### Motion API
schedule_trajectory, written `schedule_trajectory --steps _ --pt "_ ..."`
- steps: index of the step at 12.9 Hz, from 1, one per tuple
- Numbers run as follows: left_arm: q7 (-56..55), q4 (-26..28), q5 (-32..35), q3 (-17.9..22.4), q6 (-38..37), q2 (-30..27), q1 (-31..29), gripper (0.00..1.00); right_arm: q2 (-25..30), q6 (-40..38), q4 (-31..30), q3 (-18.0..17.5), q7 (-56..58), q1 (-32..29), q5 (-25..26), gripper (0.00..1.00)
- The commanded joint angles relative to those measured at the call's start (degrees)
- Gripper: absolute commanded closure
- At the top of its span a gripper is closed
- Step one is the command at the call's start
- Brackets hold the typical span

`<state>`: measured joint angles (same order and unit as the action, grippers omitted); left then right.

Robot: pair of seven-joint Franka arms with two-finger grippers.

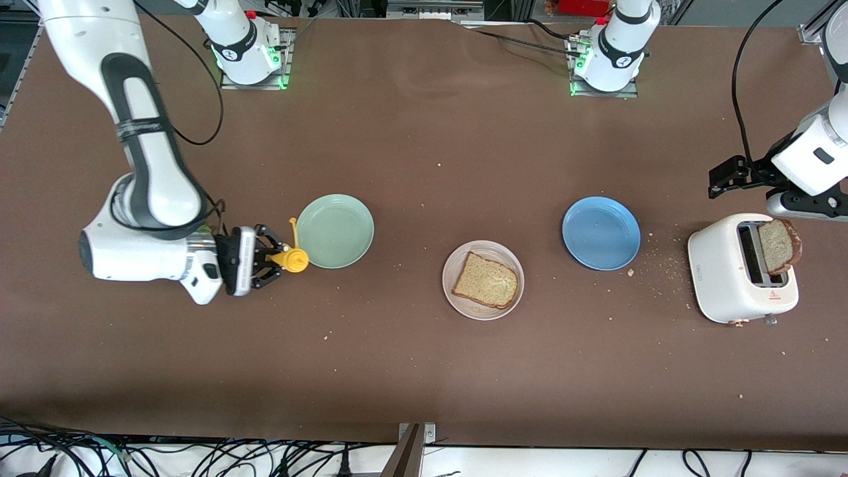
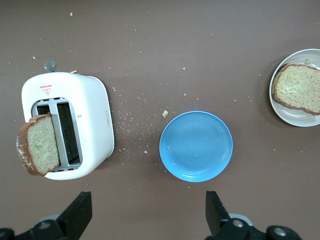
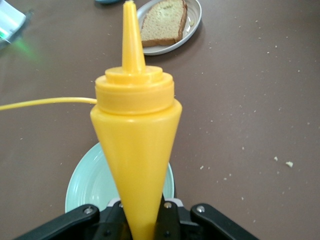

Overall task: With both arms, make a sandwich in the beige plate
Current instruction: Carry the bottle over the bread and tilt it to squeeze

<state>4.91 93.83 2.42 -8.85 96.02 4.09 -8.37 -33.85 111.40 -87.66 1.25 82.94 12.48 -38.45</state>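
Note:
The beige plate (image 1: 452,291) sits mid-table with one wholegrain bread slice (image 1: 485,279) flat on it. It also shows in the left wrist view (image 2: 295,117) and in the right wrist view (image 3: 192,22). A second bread slice (image 1: 778,246) stands up out of a slot of the white toaster (image 1: 719,271) and shows in the left wrist view (image 2: 39,145). A bit of lettuce is in view under my right arm. My right gripper (image 1: 277,257) is shut on a yellow squeeze bottle (image 3: 135,135) beside the mint-green plate (image 1: 335,231). My left gripper (image 1: 762,189) is open and empty, up over the table by the toaster.
An empty blue plate (image 1: 601,232) lies between the beige plate and the toaster. Crumbs are scattered between the blue plate and the toaster. The mint-green plate is empty. The bottle's thin yellow tether (image 3: 45,104) hangs out sideways.

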Motion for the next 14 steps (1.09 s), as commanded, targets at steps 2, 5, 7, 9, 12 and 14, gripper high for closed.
schedule_trajectory --steps 2,5,7,9,12,14 --pt "0.98 -0.84 -0.75 0.15 -1.19 -0.31 -0.24 0.0 -1.83 3.54 7.85 0.59 -16.46 9.46 13.89 1.0" --pt "0.9 -0.84 -0.84 0.15 -1.19 -0.31 -0.15 0.0 -3.94 9.25 9.35 0.59 -29.98 17.73 23.84 1.0" --pt "0.81 -0.84 -1.01 0.15 -1.19 -0.31 -0.15 0.0 -6.04 13.12 9.87 0.59 -37.99 22.91 30.94 1.0" --pt "0.81 -0.84 -1.01 0.15 -1.19 -0.31 -0.15 0.0 -9.29 13.41 12.76 0.77 -45.37 27.84 41.12 1.0" --pt "0.9 -0.84 -1.01 0.23 -1.19 -0.31 -0.24 0.0 -12.03 11.73 14.8 0.94 -47.69 30.4 51.35 1.0" --pt "1.07 -0.84 -1.01 0.32 -1.19 -0.31 -0.33 0.0 -14.13 11.73 16.11 1.21 -48.92 31.02 56.71 1.0"
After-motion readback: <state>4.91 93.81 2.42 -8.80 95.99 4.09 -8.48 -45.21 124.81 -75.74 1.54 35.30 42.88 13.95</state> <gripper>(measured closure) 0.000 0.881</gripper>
